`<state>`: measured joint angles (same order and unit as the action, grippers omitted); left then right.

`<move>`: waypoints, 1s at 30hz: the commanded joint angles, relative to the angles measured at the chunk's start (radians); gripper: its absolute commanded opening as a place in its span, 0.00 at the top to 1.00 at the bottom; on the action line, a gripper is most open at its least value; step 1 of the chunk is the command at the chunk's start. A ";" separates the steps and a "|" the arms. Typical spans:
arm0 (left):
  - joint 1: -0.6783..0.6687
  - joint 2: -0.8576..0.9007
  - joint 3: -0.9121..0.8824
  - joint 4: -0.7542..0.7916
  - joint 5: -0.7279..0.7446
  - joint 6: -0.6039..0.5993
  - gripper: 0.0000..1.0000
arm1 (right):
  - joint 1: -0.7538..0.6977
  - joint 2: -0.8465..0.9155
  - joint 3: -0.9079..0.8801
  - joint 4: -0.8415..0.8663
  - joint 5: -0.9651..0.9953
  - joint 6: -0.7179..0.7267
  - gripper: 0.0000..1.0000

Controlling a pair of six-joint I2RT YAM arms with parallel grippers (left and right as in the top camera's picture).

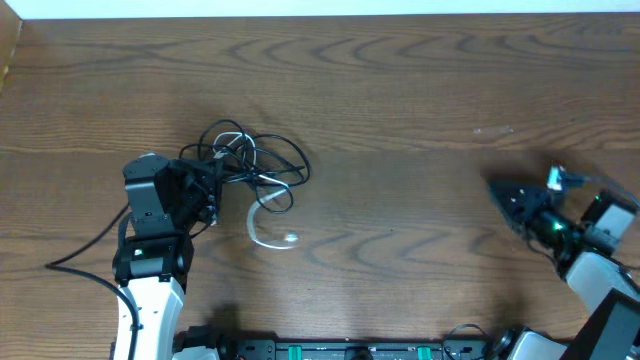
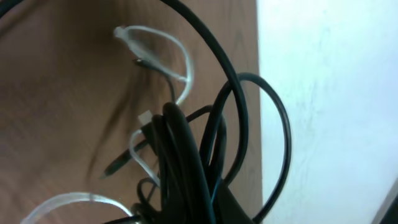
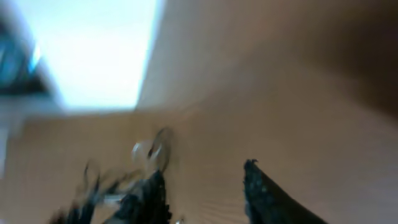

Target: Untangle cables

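A bunch of thin black cables hangs looped above the wooden table left of centre, with one white cable curving out below it. My left gripper is at the bunch's left edge and is shut on the black cables. In the left wrist view the black cables fill the jaws, and the white cable loops beyond them. My right gripper is open and empty far to the right. In the right wrist view its gripper frames bare table, with the cables blurred in the distance.
A thick black robot cable runs left from the left arm. The table's far edge meets a white surface at the back.
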<state>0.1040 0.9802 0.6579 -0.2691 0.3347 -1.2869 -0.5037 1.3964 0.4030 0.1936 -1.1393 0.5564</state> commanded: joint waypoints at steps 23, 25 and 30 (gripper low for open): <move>-0.174 0.034 0.027 -0.336 0.048 -0.346 0.92 | 0.943 -0.003 0.006 0.432 0.172 -0.154 0.63; -0.175 0.034 0.027 -0.336 0.077 -0.348 0.92 | 1.001 -0.003 0.006 0.431 0.253 -0.154 0.61; -0.213 0.034 0.027 -0.336 0.077 -0.380 0.92 | 1.110 -0.003 0.006 0.431 0.380 -0.178 0.60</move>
<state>-0.0883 1.0126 0.6590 -0.6029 0.3840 -1.6310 0.5648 1.3960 0.4065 0.6224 -0.8829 0.4175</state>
